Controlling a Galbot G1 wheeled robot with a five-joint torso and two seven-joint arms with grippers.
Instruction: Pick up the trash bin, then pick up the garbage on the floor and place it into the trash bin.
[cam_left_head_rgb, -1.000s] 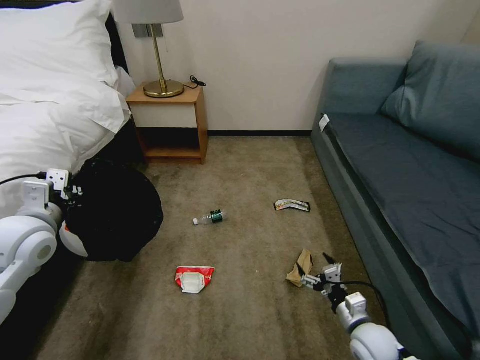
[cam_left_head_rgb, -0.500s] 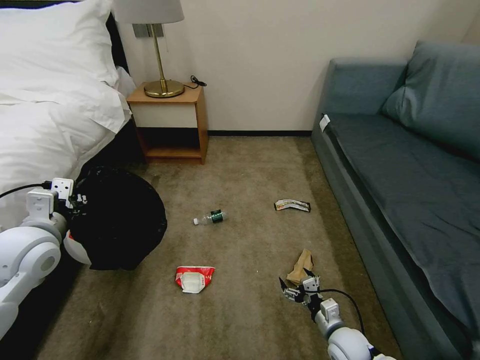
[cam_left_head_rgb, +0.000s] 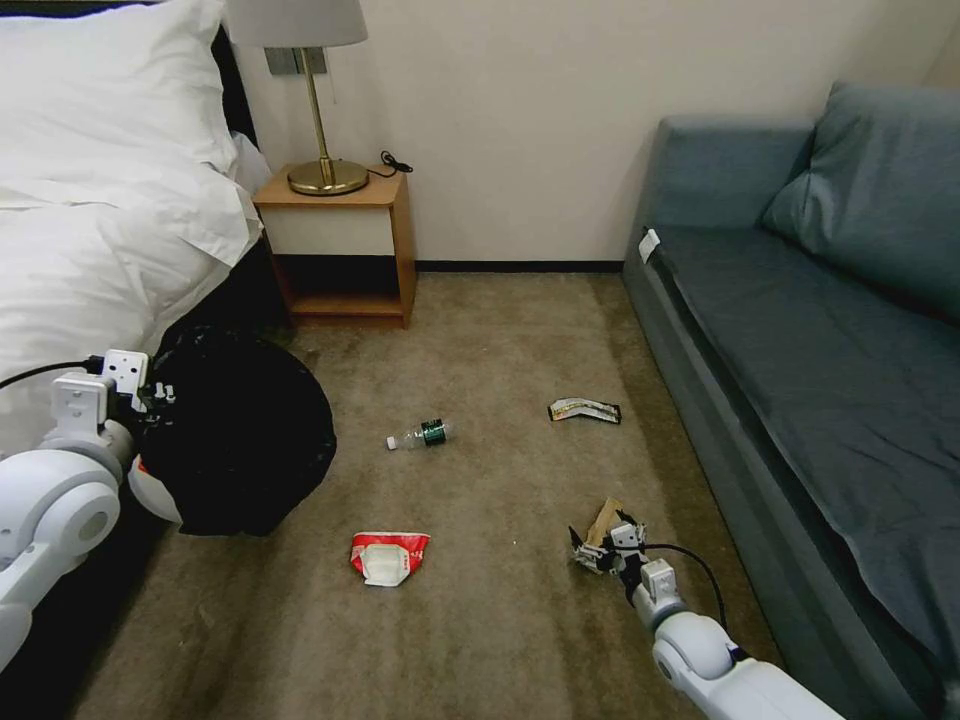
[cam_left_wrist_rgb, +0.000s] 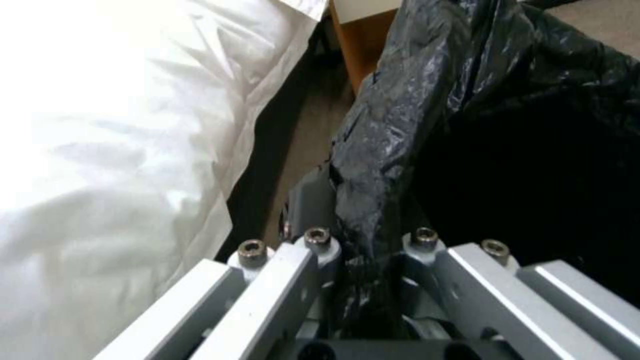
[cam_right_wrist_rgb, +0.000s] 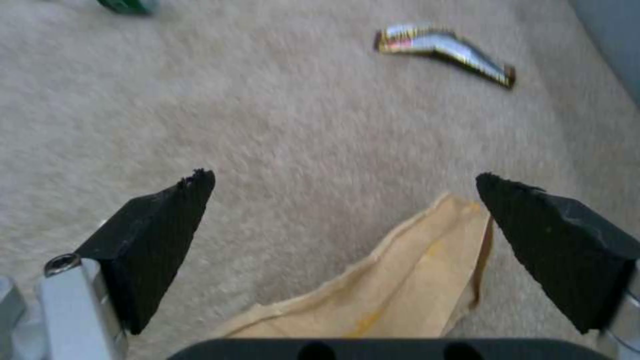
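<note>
Bin (cam_left_head_rgb: 235, 440) held off the carpet (cam_left_head_rgb: 500, 340) at the robot's left, tipped, beside the bed (cam_left_head_rgb: 90, 200); black bag (cam_left_wrist_rgb: 413, 100) draped over its rim, white wall showing low at the side. Left gripper (cam_left_head_rgb: 152, 395) clamped on the rim, bag plastic pinched between the closed fingers in the left wrist view.

Brown paper (cam_left_head_rgb: 603, 520) lying on the carpet near the sofa (cam_left_head_rgb: 800, 350). Right gripper (cam_left_head_rgb: 600, 545) low over it, fingers (cam_right_wrist_rgb: 160, 235) spread wide apart, paper (cam_right_wrist_rgb: 400, 285) sitting between them, nearer the one finger; contact with the paper not clear.

Red-and-white packet (cam_left_head_rgb: 388, 556) on the carpet, between bin and right gripper. Bottle (cam_left_head_rgb: 421, 435) farther out, mid-floor, on its side. Wrapper (cam_left_head_rgb: 584, 410) beyond the paper, close to the sofa front, also seen in the right wrist view (cam_right_wrist_rgb: 443, 52).

Nightstand (cam_left_head_rgb: 340, 245) with lamp (cam_left_head_rgb: 318, 100) against the far wall, next to the bed.
</note>
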